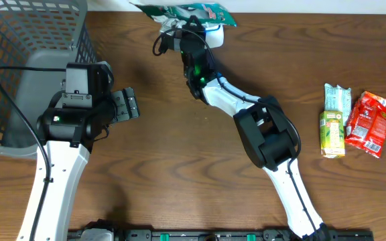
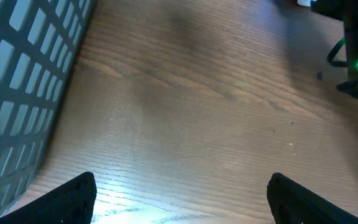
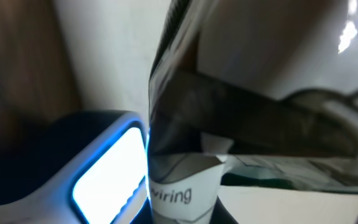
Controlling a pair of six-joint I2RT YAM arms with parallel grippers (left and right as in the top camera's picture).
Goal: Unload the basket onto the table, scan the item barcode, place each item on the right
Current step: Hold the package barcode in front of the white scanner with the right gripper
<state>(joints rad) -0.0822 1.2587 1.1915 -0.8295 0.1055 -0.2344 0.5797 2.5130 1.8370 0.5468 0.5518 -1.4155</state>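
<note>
Green packet (image 1: pixel 200 12) at far edge of worktop (image 1: pixel 179 167), pinched in right tool (image 1: pixel 178 29), held close against lit scanner (image 3: pixel 107 177). Left tool (image 2: pixel 182 202) spread wide, idle beside basket (image 1: pixel 19 40). Step in hand: presenting barcode. Next move probably calls for letting go of packet by scanner.

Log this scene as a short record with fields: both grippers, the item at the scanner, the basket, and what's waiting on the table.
left gripper: open, empty, over bare wood beside the basket
right gripper: shut on the green packet, held at the scanner
scanner: blue window lit, right beside the packet
basket: grey mesh, far left
waiting: green carton, pale wrapper, red packet, grouped at the right
</note>
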